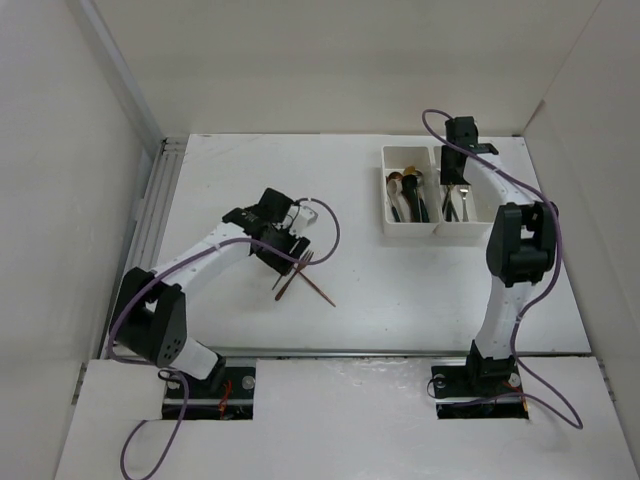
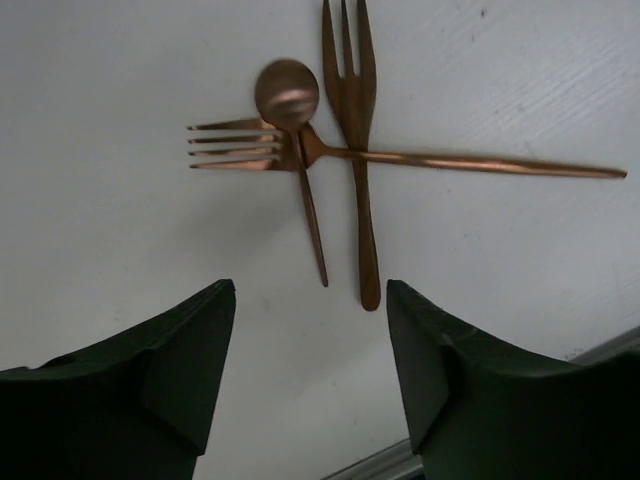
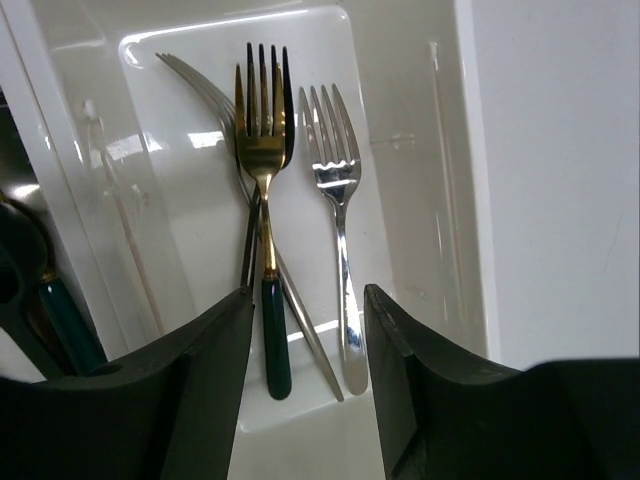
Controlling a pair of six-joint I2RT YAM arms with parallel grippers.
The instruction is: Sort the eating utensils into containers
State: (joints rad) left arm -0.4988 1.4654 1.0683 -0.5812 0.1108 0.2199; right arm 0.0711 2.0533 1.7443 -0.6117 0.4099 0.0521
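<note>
Hovering over the white worktop, the left gripper has its dark fingers spread apart with nothing between them. Just beyond it lie three copper utensils in a crossed heap: a long copper fork lying sideways, a second copper fork pointing away with its tine tips cut off by the frame edge, and a small copper spoon whose handle slips under the sideways fork. From the top view the heap is only a thin reddish tangle.

Over at the far right, the right gripper hangs above the right-hand white plastic bin, open too, holding nothing. In that bin lie a gold fork with a dark green handle, a shiny silver fork beside it, and another silver fork largely hidden underneath. A dark edge behind the gold tines is hard to read. The left-hand white bin holds spoons, too small to sort out.
</note>
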